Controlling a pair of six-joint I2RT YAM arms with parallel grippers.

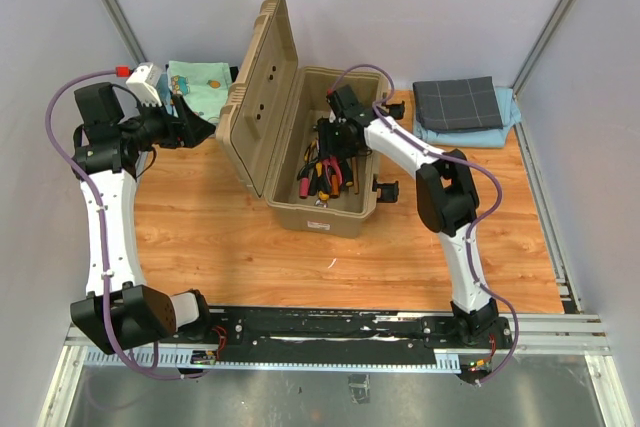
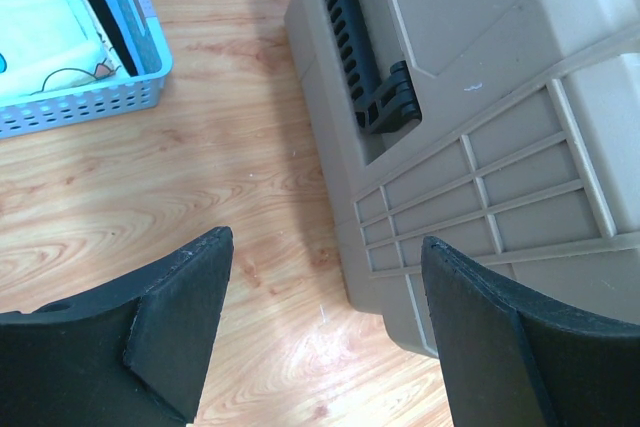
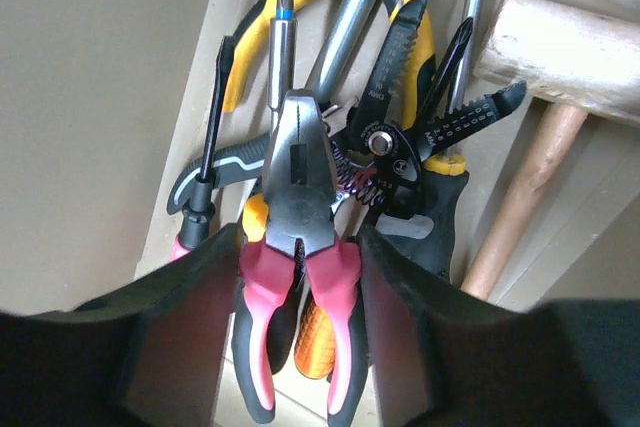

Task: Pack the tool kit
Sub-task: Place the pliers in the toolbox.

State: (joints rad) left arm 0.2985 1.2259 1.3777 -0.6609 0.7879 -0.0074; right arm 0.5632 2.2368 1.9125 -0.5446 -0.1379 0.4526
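**Open tan toolbox (image 1: 330, 209) at the middle rear of the worktop (image 1: 250, 247), right gripper (image 3: 298, 247) inside it.**

The right gripper releases pink-handled pliers (image 3: 297, 187) among a hammer (image 3: 565, 52), wire stripper (image 3: 400, 137) and screwdriver (image 3: 283, 37) in the box. The stripper's print is too small to read. Only the left wrist view shows the lid's black handle (image 2: 350, 37). The left gripper (image 2: 322, 247) is spread wide and empty beside the lid (image 1: 262, 77), near the blue basket (image 2: 100, 102) of patterned cloth at the rear left corner.
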